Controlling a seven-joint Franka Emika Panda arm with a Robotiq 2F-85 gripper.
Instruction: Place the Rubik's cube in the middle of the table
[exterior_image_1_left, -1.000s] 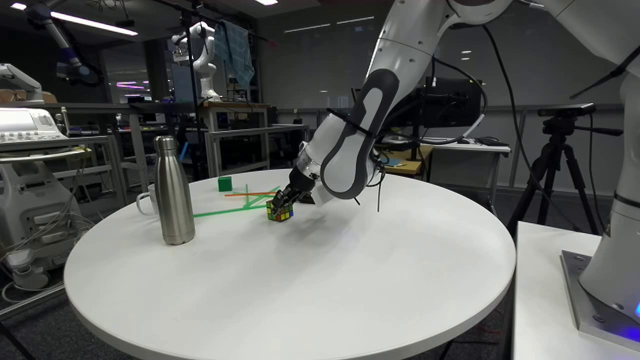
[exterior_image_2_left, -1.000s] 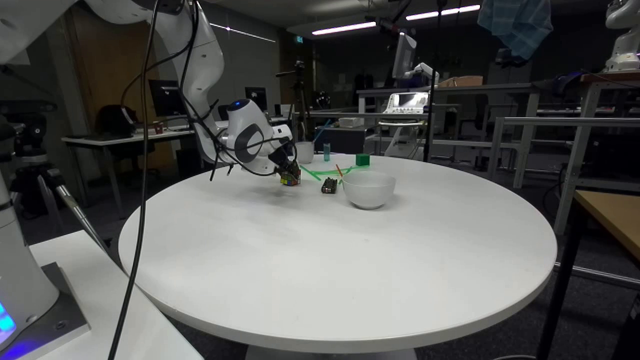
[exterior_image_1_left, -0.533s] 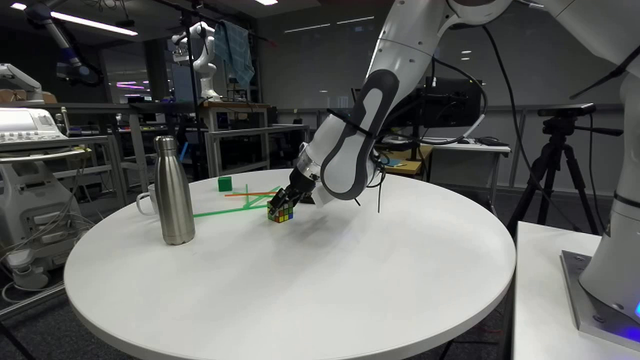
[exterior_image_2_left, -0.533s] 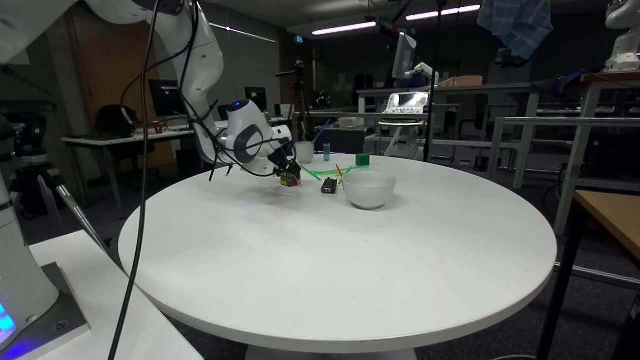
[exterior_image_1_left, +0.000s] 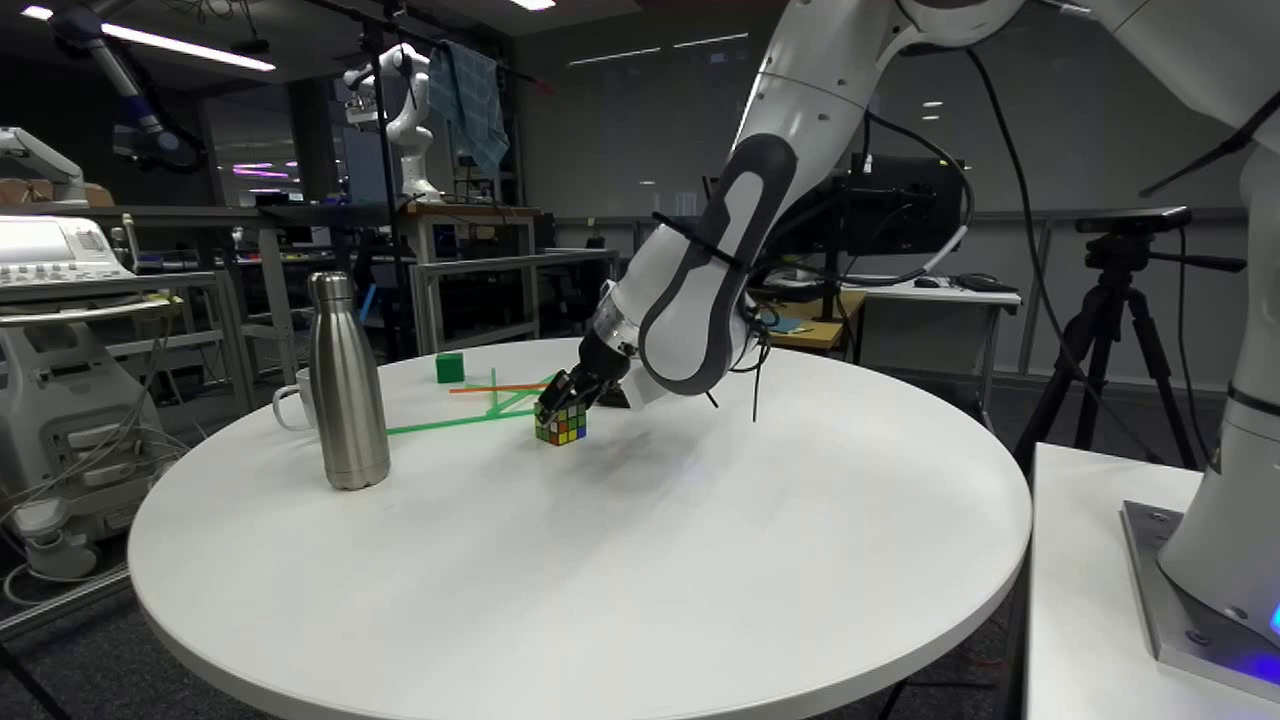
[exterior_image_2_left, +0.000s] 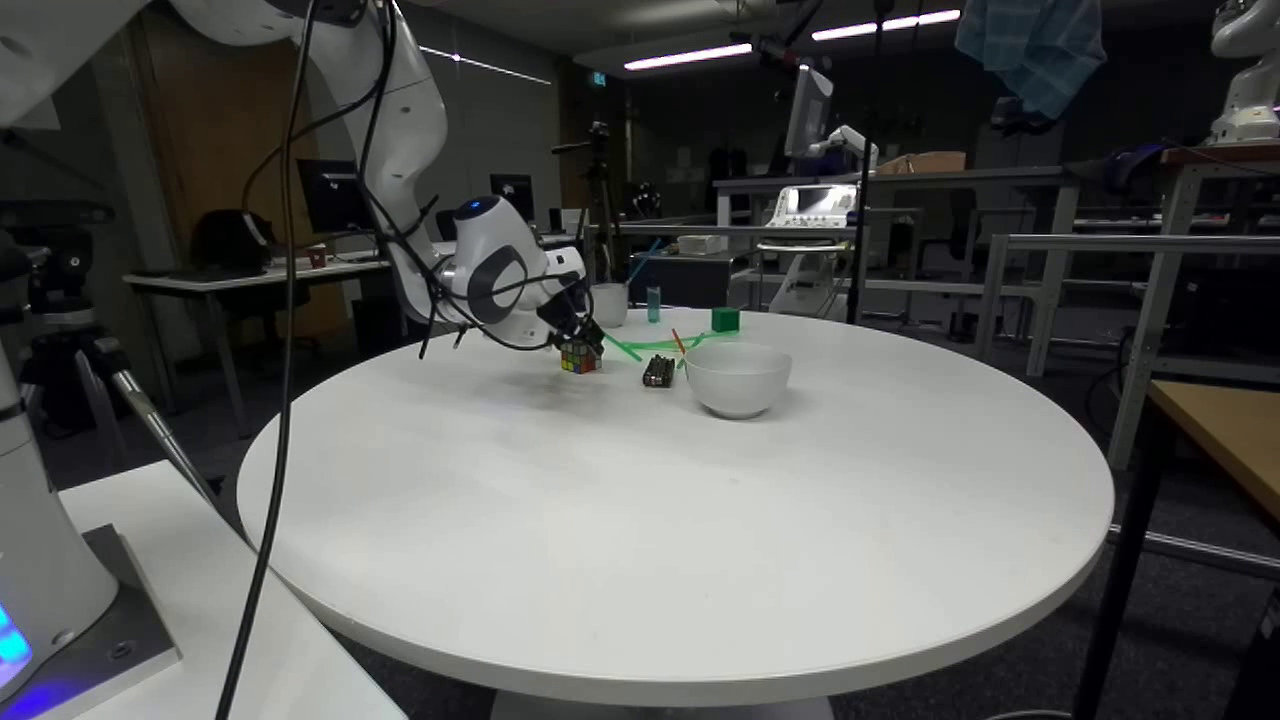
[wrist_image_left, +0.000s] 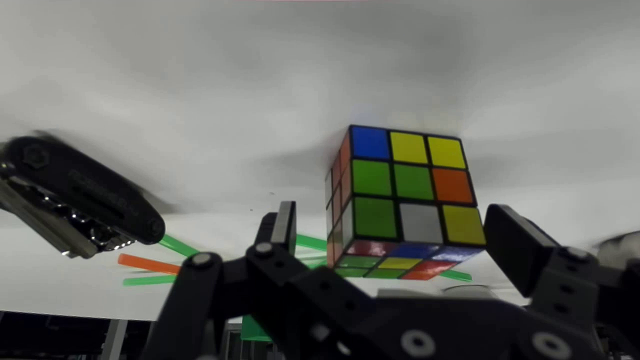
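The Rubik's cube (wrist_image_left: 410, 180) rests on the white round table (exterior_image_1_left: 600, 560), showing green, yellow, blue, orange and white squares. Both exterior views show it too, partly covered from above by my gripper (exterior_image_1_left: 560, 398). Seen from the wrist, the gripper (wrist_image_left: 391, 207) is open around the cube. A clear gap separates the left finger (wrist_image_left: 285, 227) from the cube. The right finger (wrist_image_left: 515, 245) lies close by the cube's near right edge; whether they touch I cannot tell.
A steel bottle (exterior_image_1_left: 348, 390) stands before a white mug (exterior_image_1_left: 293, 405). Green strips (exterior_image_1_left: 460, 422) and a green block (exterior_image_1_left: 450, 367) lie beyond the cube. A dark folding multi-tool (wrist_image_left: 90, 200) is beside it, near a white bowl (exterior_image_2_left: 738, 380).
My fingers have spread and let go of the cube, which has dropped very slightly onto the table. The arm has hardly moved.
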